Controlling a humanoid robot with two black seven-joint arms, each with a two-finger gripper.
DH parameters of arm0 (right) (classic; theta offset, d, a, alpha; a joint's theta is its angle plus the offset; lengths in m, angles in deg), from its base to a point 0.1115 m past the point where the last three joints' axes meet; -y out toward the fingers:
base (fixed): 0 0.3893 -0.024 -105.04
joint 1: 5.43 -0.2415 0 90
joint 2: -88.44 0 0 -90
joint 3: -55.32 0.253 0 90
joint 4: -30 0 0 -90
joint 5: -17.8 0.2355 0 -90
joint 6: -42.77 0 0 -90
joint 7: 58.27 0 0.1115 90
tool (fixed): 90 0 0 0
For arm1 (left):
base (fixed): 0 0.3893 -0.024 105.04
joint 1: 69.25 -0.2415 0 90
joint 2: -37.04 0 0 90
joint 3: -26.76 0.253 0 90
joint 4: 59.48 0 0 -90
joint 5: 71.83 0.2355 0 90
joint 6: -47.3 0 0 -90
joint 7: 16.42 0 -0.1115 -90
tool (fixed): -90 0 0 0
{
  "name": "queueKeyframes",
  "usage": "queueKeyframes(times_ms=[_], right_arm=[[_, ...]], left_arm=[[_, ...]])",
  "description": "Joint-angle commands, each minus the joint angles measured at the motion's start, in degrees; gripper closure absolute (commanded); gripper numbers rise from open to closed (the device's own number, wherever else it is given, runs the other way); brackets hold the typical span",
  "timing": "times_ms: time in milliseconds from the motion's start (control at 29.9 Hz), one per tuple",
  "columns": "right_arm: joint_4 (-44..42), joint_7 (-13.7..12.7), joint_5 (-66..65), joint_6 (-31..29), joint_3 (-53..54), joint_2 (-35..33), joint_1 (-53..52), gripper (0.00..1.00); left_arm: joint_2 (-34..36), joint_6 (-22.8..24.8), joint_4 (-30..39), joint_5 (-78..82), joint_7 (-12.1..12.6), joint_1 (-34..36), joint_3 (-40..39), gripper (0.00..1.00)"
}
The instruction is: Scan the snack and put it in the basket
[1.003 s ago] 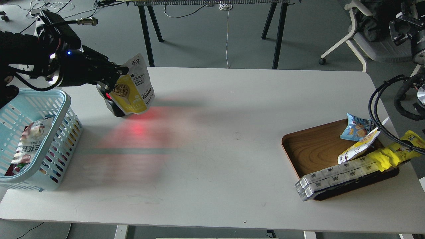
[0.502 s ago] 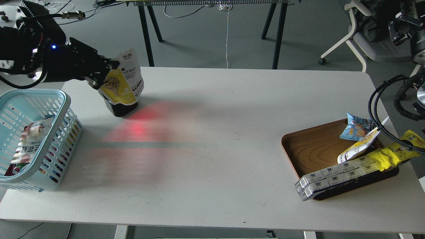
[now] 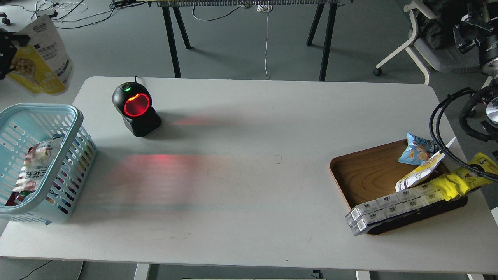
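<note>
Head view, nearest me, gives the white table [image 3: 249,217], with the light blue basket [image 3: 58,111] at its left edge, a packet already lying inside, and the wooden tray [image 3: 362,175] of leftover packs well apart at the right. Further back stands the black scanner [image 3: 136,109], its red window glowing and a green dot lit on top, which I take as a good read. Beyond the table's left rear corner hangs the snack [image 3: 39,58], high above the floor and behind the basket, pinched at its left edge by my left gripper [image 3: 6,46]; only a dark sliver of that gripper shows at the frame edge, clamped on the pouch. My right gripper is out of view, only cables and parts of the arm showing. To finish well, I judge I should bring the pouch forward over the basket's opening, lower it past the rim, then let go. Half a second ago the pouch covered the scanner; now it has swung left and up, baring the scanner's window.
</note>
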Motion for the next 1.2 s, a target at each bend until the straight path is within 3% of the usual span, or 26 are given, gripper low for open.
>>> queueKeyframes(times_ms=[0,301,736,769,903,970,1170], right_arm=[[-0.06,-0.01,0.00,0.01,0.01,0.21,0.00,0.03],[-0.06,-0.01,-0.08,0.01,-0.07,0.65,-0.09,0.03],[-0.15,-0.01,-0.08,0.01,-0.16,0.56,-0.27,0.03],[-0.15,-0.01,-0.08,0.01,-0.07,0.65,-0.27,0.03],[-0.15,-0.01,-0.08,0.10,-0.16,0.65,-0.27,0.03],[-0.06,-0.10,-0.08,0.10,-0.34,0.65,-0.35,0.03],[0.20,-0.10,-0.08,-0.78,-0.25,0.38,-1.14,0.02]], left_arm=[[5.61,-3.59,-0.53,0.00,0.00,-0.04,5.48,0.98],[11.86,-17.83,-0.36,0.00,0.00,0.05,20.87,0.97],[12.83,-19.86,1.05,-0.10,0.00,0.05,25.01,0.91],[12.65,-19.86,1.05,-0.19,0.00,0.05,25.01,0.87],[9.67,-19.51,0.26,-10.09,0.00,1.01,23.96,0.51],[8.62,-19.42,-0.53,-20.01,0.00,1.45,22.47,0.28],[1.77,-17.75,-5.09,-39.11,0.00,1.63,19.48,0.23]])
